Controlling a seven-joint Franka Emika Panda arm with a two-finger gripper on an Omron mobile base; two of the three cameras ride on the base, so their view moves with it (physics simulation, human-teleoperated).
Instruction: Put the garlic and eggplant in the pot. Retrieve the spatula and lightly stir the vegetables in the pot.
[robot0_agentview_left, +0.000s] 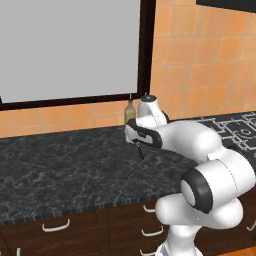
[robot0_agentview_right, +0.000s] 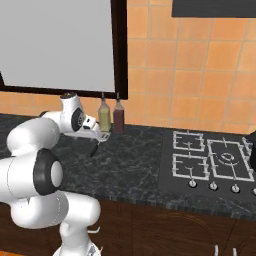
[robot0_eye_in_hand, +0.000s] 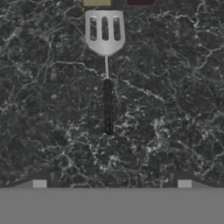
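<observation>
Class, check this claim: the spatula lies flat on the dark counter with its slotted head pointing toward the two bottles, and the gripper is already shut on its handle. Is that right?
Not quite. The spatula does lie flat on the dark counter, head toward the two bottles, but the gripper is open and above it, holding nothing. The hand view shows the handle lying free, clear of both fingertips.

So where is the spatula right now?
In the hand view the spatula lies flat on the dark counter, its head by the two bottles.
</observation>
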